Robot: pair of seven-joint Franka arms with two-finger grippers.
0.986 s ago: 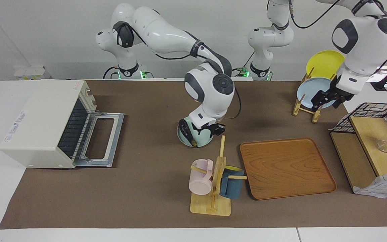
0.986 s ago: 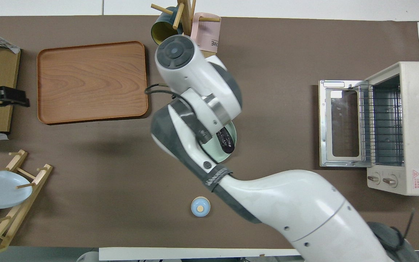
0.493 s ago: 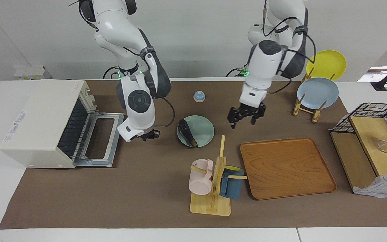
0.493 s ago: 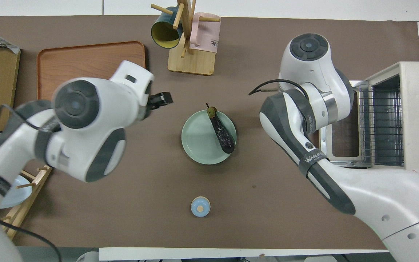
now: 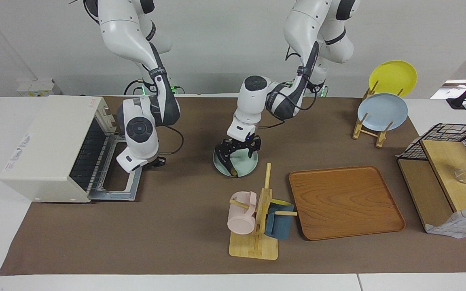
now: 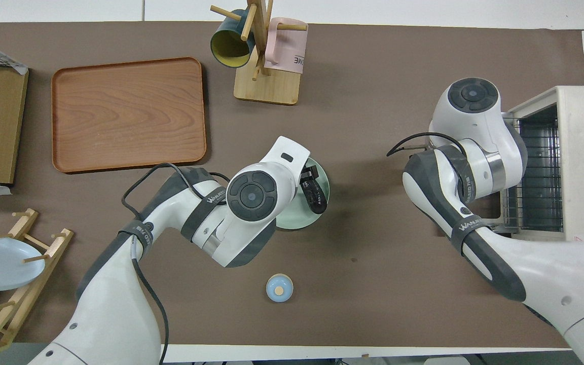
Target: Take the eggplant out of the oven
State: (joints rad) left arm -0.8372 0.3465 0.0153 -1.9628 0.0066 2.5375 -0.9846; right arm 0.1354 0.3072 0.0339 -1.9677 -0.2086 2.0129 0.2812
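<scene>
The eggplant point(image 5: 227, 163) lies on a pale green plate point(image 5: 246, 166) mid-table, outside the oven; in the overhead view the eggplant point(image 6: 317, 198) lies along the plate's point(image 6: 292, 219) edge toward the right arm's end. My left gripper point(image 5: 236, 152) is open and low over the plate, its fingers point(image 6: 308, 177) right at the eggplant. The cream oven point(image 5: 51, 141) stands at the right arm's end with its door point(image 5: 121, 190) dropped open and its wire rack point(image 6: 540, 167) bare. My right gripper point(image 5: 157, 162) hangs over the open door's edge.
A wooden mug rack point(image 5: 257, 220) with a pink and a blue mug stands farther from the robots than the plate. A wooden tray point(image 5: 344, 202) lies beside it. A plate rack point(image 5: 380, 109), a shelf with a wire basket point(image 5: 447, 169) and a small blue bell point(image 6: 279, 287) are also there.
My left arm swung in from the tray's side and came down over the plate and eggplant. My right arm drew back from the plate to the oven's open door.
</scene>
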